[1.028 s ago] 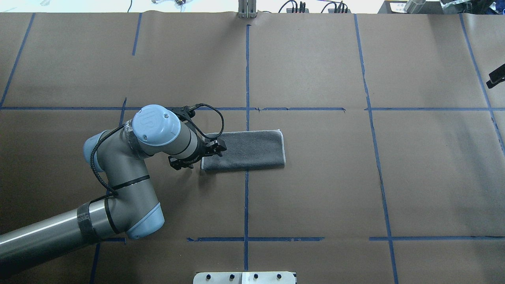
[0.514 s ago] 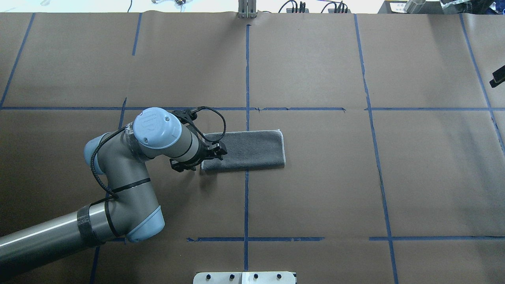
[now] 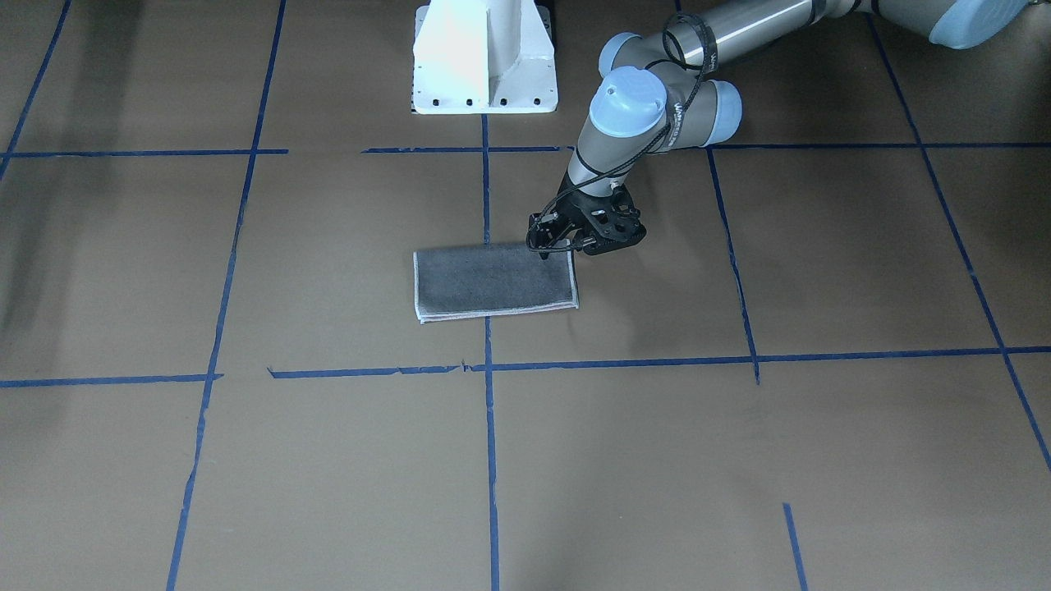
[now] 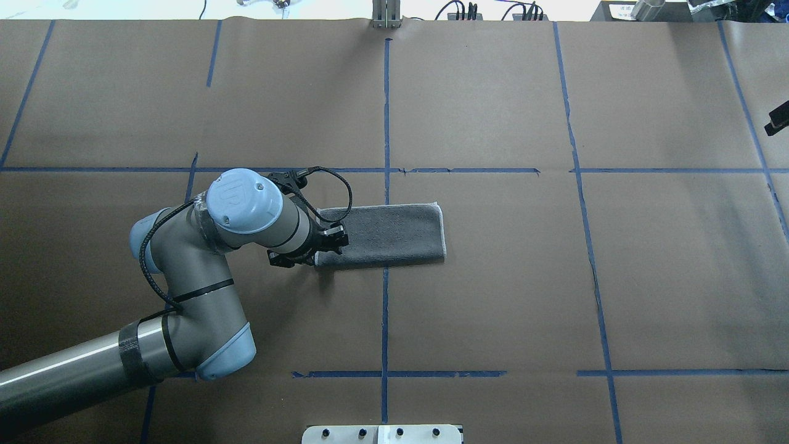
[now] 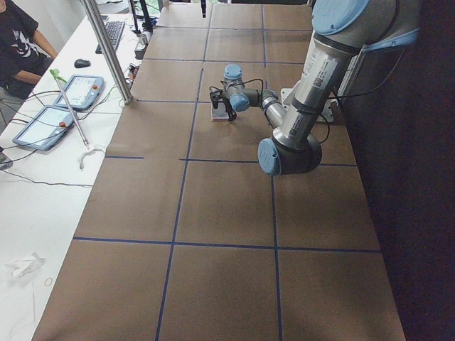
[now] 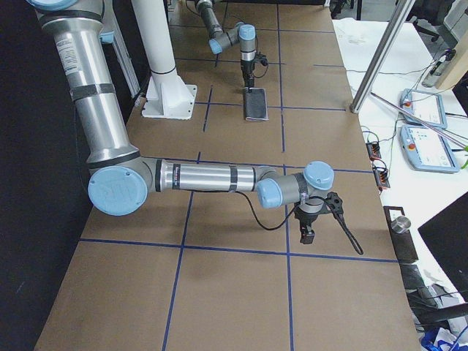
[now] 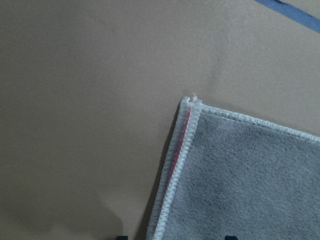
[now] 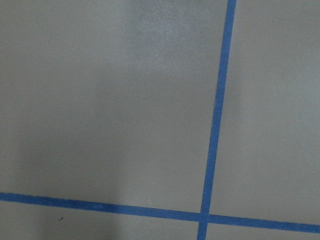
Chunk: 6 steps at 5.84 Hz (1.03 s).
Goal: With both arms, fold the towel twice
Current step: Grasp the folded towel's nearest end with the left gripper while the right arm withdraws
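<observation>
The towel point(image 4: 388, 234) lies folded into a long strip, grey face up, with whitish edging, near the table's middle; it also shows in the front-facing view point(image 3: 493, 281). My left gripper point(image 4: 309, 248) is open and points down over the towel's left end point(image 3: 573, 246). In the left wrist view the towel's corner point(image 7: 192, 107) shows a thin pink line between its layers, with both fingertips apart at the bottom edge. My right gripper point(image 6: 307, 235) hangs far off to the right over bare paper; only a black part of it point(image 4: 778, 120) shows overhead, and I cannot tell its state.
Brown paper with blue tape lines point(image 4: 385, 111) covers the table. The white pedestal point(image 3: 484, 57) stands at the robot's side. A metal post point(image 5: 106, 50), tablets point(image 5: 50, 124) and a seated person point(image 5: 21, 42) are along the far edge.
My left gripper has drawn back slightly toward the towel's left end and sunk lower. The towel has not moved. The right gripper's visible part shifted slightly outward.
</observation>
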{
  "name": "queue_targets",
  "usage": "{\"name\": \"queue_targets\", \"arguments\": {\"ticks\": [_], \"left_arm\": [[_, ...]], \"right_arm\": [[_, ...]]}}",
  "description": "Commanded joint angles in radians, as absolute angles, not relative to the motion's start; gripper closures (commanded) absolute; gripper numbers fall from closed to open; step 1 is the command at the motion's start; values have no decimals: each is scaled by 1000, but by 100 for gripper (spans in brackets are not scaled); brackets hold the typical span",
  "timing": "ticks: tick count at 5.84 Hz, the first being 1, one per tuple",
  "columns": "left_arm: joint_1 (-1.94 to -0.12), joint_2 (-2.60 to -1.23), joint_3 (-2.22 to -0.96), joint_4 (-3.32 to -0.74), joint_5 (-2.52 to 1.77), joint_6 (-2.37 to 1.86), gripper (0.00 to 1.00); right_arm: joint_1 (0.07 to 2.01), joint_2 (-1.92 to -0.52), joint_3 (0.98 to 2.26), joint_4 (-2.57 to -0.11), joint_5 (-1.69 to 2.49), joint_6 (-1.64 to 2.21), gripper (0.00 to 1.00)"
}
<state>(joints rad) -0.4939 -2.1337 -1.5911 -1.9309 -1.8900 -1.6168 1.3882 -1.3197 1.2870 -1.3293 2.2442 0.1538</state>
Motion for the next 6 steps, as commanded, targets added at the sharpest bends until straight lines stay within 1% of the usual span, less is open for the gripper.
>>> {"name": "queue_targets", "arguments": {"ticks": [1, 2, 4, 5, 6], "left_arm": [[-494, -2132, -1592, -1930, -1890, -1617, 45], [-494, -2134, -1592, -1928, -1888, -1618, 53], [-492, -2138, -1592, -1925, -1890, -1618, 62], [-494, -2140, -1592, -1924, -1891, -1618, 67], [-492, -2143, -1594, -1924, -1894, -1618, 85]], "right_arm": [[1390, -1318, 1287, -1333, 2244, 156, 0], [1390, -1316, 1287, -1335, 2244, 156, 0], [1390, -1316, 1287, -1335, 2244, 158, 0], [1390, -1316, 1287, -1335, 2246, 158, 0], [1390, -1316, 1287, -1335, 2244, 158, 0]]}}
